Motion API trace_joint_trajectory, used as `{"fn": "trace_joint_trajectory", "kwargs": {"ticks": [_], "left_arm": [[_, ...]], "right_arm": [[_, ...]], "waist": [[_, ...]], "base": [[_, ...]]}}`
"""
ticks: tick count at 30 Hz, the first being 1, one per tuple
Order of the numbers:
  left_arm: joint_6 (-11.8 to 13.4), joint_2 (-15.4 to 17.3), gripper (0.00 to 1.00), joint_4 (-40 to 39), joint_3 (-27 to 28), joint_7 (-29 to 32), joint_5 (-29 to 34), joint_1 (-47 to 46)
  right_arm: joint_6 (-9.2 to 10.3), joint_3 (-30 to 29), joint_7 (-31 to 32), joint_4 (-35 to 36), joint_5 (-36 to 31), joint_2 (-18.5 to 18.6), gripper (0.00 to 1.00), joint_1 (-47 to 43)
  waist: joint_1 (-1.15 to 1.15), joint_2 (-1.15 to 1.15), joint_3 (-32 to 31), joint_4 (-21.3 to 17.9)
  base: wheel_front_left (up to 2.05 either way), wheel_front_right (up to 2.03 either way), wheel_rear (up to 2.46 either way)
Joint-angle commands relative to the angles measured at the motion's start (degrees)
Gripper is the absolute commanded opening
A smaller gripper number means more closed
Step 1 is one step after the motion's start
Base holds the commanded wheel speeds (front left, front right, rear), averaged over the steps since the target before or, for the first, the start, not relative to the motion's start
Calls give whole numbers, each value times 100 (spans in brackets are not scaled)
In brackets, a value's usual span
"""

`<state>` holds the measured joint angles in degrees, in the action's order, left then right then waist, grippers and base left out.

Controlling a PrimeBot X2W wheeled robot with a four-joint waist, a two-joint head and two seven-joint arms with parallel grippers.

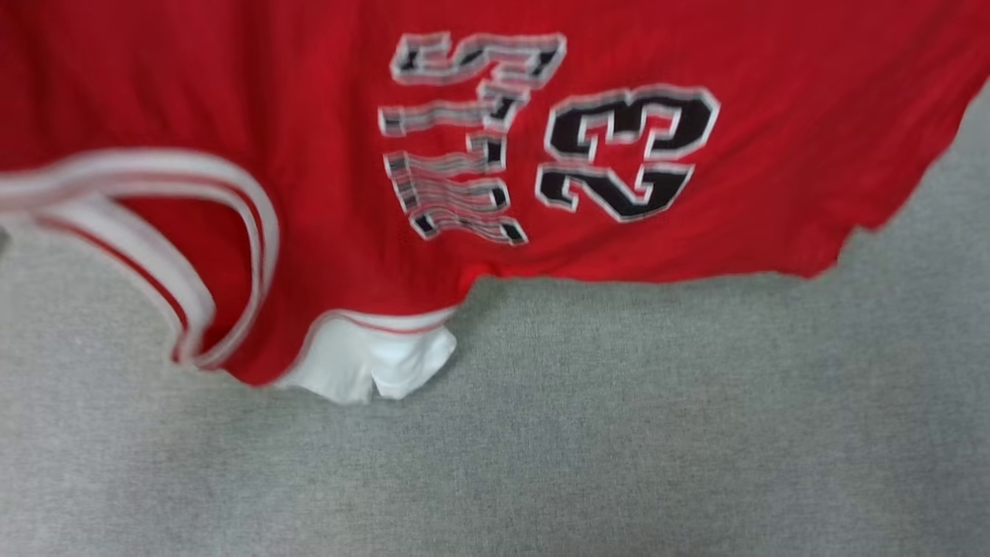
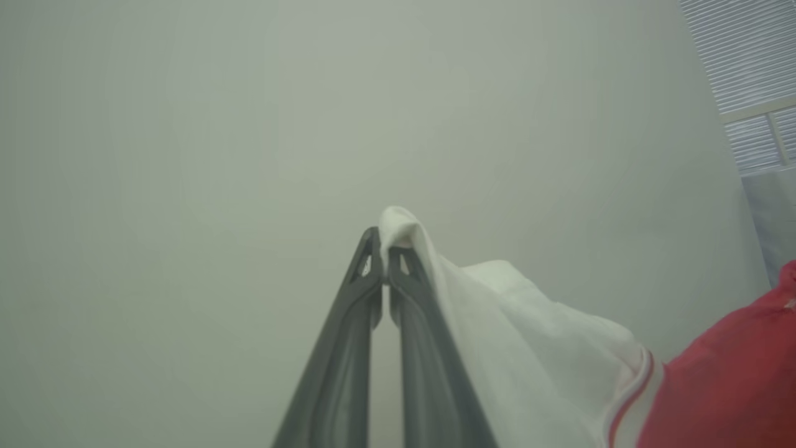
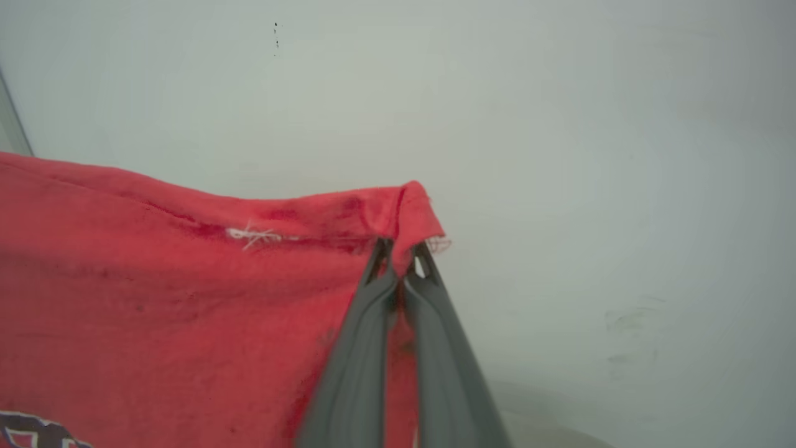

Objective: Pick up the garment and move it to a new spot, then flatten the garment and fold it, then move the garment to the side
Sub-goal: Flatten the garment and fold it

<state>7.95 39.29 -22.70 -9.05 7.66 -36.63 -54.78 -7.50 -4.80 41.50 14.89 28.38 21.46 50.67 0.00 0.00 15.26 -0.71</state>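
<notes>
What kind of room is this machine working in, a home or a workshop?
Likely a plain indoor test room, not certain: the red garment hangs over a grey carpet-like surface, the wall is bare and pale, and slatted blinds show at one edge.

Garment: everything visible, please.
The garment is red knit-looking cloth, blurred in the head view, held stretched over the grey surface. It shows a black white-edged 23, a striped trim loop and a white sleeve. The left gripper pinches that sleeve; the right gripper pinches a red hemmed corner.
</notes>
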Motion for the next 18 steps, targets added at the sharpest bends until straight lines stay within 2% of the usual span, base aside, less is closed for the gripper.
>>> {"fn": "trace_joint_trajectory", "kwargs": {"ticks": [1,5,10,18], "left_arm": [[-62,25,0,134,-32,18,7,-228],[-353,20,0,840,-235,98,119,-1271],[-553,-112,0,1786,-445,176,370,-2681],[-819,-400,0,3675,-598,-335,782,-4778]], "right_arm": [[2,31,-75,-71,-71,15,0,174],[2,109,-369,-485,-274,-15,0,870],[2,257,-763,-1167,-555,17,0,1922],[3,295,-1883,-2736,-1211,-262,0,3634]], "waist": [[0,0,305,-15],[0,0,778,-42],[0,0,1408,-50],[0,0,2196,-58]], "base": [[0,0,0],[0,0,0],[0,0,0],[0,0,0]]}}
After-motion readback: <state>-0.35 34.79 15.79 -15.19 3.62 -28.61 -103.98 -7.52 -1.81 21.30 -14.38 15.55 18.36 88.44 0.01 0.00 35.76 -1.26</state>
